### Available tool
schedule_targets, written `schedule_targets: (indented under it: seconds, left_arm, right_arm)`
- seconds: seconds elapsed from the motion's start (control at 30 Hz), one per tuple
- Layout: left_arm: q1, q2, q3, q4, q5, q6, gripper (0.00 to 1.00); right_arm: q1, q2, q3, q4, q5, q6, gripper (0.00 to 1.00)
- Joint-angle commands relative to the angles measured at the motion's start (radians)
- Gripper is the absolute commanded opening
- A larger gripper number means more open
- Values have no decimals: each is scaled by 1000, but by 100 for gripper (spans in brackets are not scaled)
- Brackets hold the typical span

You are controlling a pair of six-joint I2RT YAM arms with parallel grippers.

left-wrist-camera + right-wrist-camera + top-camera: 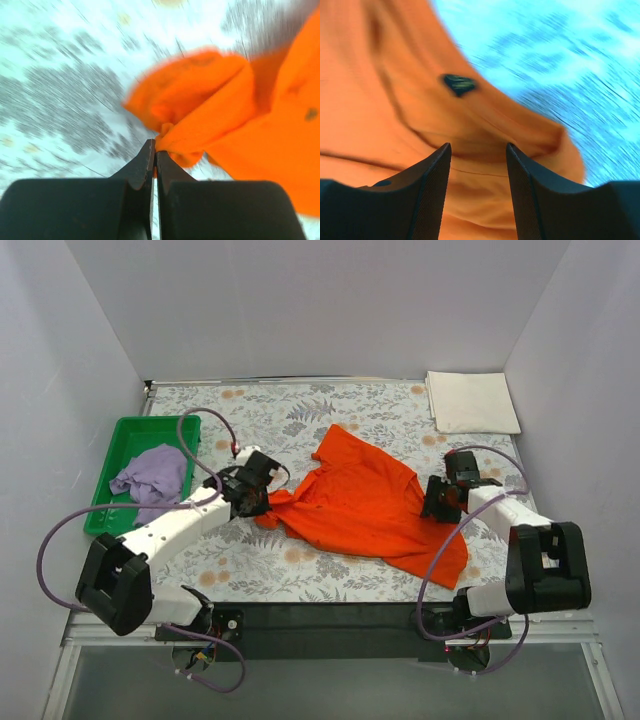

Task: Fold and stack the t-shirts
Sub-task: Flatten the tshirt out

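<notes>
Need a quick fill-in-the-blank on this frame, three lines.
1. The left tool is ____ on the orange t-shirt.
2. The right tool hangs ____ over it.
3. The lilac t-shirt lies crumpled in the ____ tray.
Missing: shut; open; green.

No word, number or brand can be read anywhere. The only candidate is a small dark mark (459, 84) on the orange t-shirt (365, 500), perhaps a logo, but the wrist views are too blurred to make out any letters on it.
</notes>
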Motion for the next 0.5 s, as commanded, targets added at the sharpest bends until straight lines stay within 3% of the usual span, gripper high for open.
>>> schedule_targets:
  seconds: [0.0, 0.1, 0.2, 0.27, 0.33, 0.37, 0.47]
  left_arm:
    - [104, -28, 117, 10, -95, 242, 0]
    - [180, 53, 180, 104, -90, 380, 2]
    - [255, 153, 285, 196, -89, 455, 16]
    - [302, 274, 388, 219, -125, 469, 30]
    - [342, 375, 459, 236, -133, 459, 36]
    - [351, 396, 519, 236, -125, 447, 46]
    - [359, 413, 601, 235, -73, 408, 59]
  right_arm:
    - [-62, -95, -66, -117, 55, 41, 48]
    - [-63, -174, -83, -137, 56, 42, 49]
    - [-60, -201, -69, -136, 16, 19, 49]
    - [-53, -201, -51, -131, -7, -2, 49]
    - [-19, -203, -8, -123, -36, -47, 49]
    - [-1, -204, 11, -122, -37, -59, 49]
    - [94, -203, 78, -113, -27, -97, 50]
